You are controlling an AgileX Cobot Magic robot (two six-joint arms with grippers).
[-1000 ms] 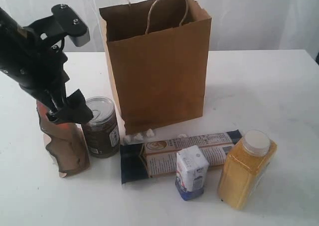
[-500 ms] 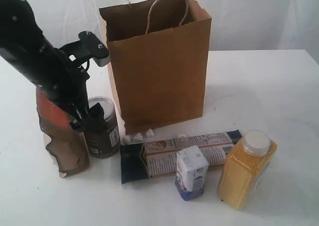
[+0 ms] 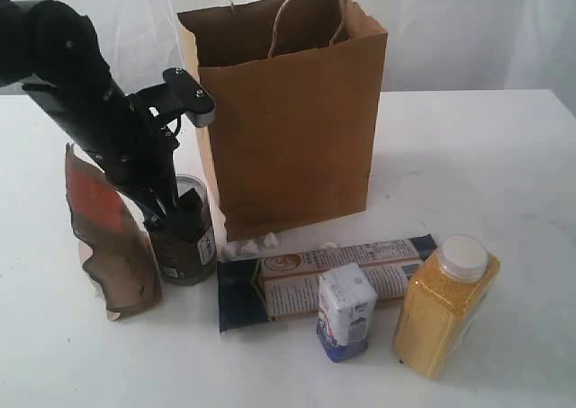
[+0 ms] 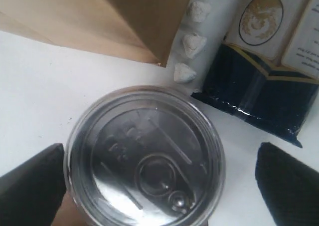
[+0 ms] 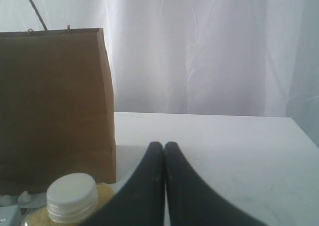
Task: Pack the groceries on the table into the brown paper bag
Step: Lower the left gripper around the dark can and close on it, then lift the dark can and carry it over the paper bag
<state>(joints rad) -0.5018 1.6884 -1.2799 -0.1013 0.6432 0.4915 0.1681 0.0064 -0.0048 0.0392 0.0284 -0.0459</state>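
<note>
Your left gripper (image 4: 159,186) is hovering right over the dark pull-tab can (image 4: 144,161), its fingers (image 4: 31,186) standing wide apart, one on either side of the lid. The orange-brown pouch (image 3: 112,246) is crowding in just beside one finger. Beyond the other, white crumbs (image 4: 192,44) and the long navy packet (image 4: 254,86) are lying near, and the brown paper bag (image 3: 288,129) is standing close by. Your right gripper (image 5: 164,153) is sitting with its fingers pressed together on nothing, the yellow-grain bottle (image 5: 72,196) near its tips.

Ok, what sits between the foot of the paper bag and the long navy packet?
Three small white crumbs lie on the table between the brown paper bag and the long navy packet, clearest in the left wrist view.
</note>
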